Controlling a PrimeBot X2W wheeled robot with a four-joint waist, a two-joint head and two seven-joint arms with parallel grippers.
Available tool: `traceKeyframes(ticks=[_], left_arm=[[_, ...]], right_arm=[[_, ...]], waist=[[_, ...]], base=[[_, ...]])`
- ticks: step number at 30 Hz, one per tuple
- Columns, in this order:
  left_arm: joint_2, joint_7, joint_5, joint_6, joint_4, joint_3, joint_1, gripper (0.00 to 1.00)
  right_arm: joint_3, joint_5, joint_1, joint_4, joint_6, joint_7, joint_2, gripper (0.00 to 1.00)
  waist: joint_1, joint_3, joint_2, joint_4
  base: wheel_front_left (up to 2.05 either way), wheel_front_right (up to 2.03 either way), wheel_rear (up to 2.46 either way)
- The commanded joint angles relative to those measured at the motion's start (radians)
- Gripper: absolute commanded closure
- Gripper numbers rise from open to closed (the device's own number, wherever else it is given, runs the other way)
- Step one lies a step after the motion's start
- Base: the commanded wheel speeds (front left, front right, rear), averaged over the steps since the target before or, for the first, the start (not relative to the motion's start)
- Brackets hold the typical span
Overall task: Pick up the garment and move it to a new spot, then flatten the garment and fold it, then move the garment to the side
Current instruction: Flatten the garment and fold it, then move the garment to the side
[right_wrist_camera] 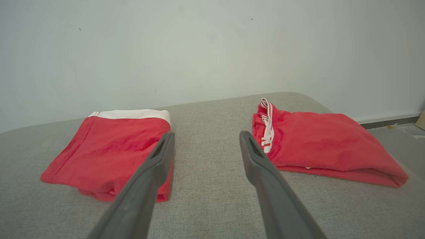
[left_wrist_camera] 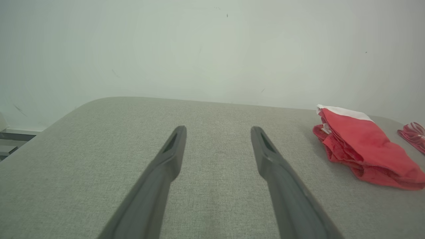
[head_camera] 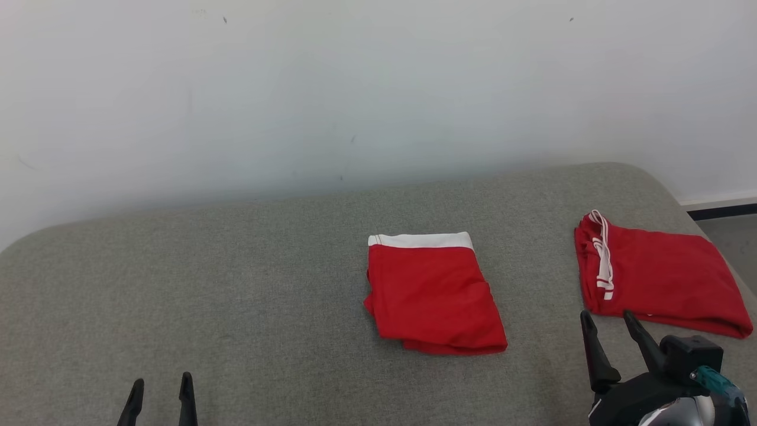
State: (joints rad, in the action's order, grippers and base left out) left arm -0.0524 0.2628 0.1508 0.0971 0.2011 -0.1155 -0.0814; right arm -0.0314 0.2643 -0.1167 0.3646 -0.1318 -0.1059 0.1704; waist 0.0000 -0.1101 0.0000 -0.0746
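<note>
A folded red garment (head_camera: pixel 434 294) with a white waistband lies in the middle of the grey padded table (head_camera: pixel 236 284); it also lies at the left (right_wrist_camera: pixel 109 149) in the right wrist view and at the right (left_wrist_camera: pixel 362 146) in the left wrist view. My left gripper (head_camera: pixel 161 390) is open at the lower left, far from the garment, over bare table (left_wrist_camera: pixel 217 131). Open too, my right gripper (head_camera: pixel 608 319) hovers at the lower right, its fingers pointing into the gap (right_wrist_camera: pixel 205 136) between the two red garments. Neither gripper holds anything.
A second folded red garment (head_camera: pixel 656 275) with white striped trim lies near the table's right edge (right_wrist_camera: pixel 325 142). A white wall (head_camera: pixel 355 89) stands close behind the table. Floor and a dark skirting strip (head_camera: pixel 721 211) show past the right corner.
</note>
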Motion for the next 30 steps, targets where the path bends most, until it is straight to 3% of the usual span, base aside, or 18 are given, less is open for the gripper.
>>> traceKeyframes(ticks=[1,24,30], left_arm=[[-0.004,0.002,-0.009,0.002,0.002,-0.001,0.008,0.00],[-0.005,0.002,-0.002,0.004,0.015,0.020,0.045,0.00],[-0.002,0.002,-0.008,0.007,0.008,0.058,0.062,0.00]], right_arm=[[0.003,0.001,0.004,0.001,0.003,-0.002,-0.004,0.00],[0.012,-0.033,-0.014,0.014,0.003,0.011,-0.015,0.00],[-0.020,-0.034,-0.123,0.049,0.003,0.100,0.012,0.00]], waist=[[0.0000,-0.001,0.0000,0.001],[0.0000,0.032,0.0000,0.040],[0.0000,0.065,0.0000,0.081]], base=[[0.00,0.00,0.00],[0.00,0.00,0.00],[0.00,0.00,0.00]])
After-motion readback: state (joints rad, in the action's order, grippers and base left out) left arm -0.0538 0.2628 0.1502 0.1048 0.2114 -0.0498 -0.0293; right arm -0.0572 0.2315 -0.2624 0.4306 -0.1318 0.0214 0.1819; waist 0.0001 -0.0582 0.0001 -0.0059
